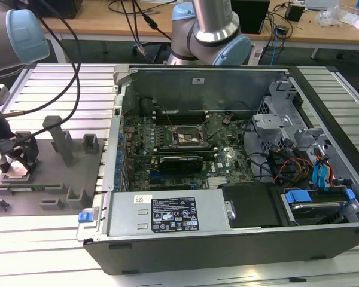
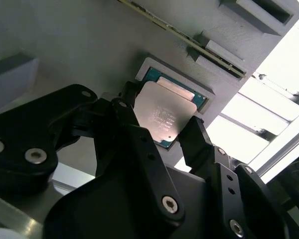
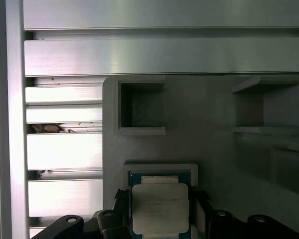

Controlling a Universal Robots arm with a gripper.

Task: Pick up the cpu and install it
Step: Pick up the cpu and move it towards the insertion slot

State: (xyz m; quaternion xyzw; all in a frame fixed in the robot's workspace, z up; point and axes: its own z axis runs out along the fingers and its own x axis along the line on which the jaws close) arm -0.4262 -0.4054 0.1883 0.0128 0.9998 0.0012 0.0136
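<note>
The cpu is a flat square chip with a silvery top and a green rim. It lies in a shallow square nest of the grey fixture plate at the exterior view's left. My gripper hangs low over that plate. In both wrist views its black fingers stand on either side of the cpu, part open, so my gripper is not yet shut on it. The open socket sits on the motherboard inside the computer case, far from my gripper.
The open computer case fills the exterior view's middle and right, with a grey power supply box along its near side and cables and drive bays on the right. Upright posts stand on the fixture plate. Ribbed aluminium table lies underneath.
</note>
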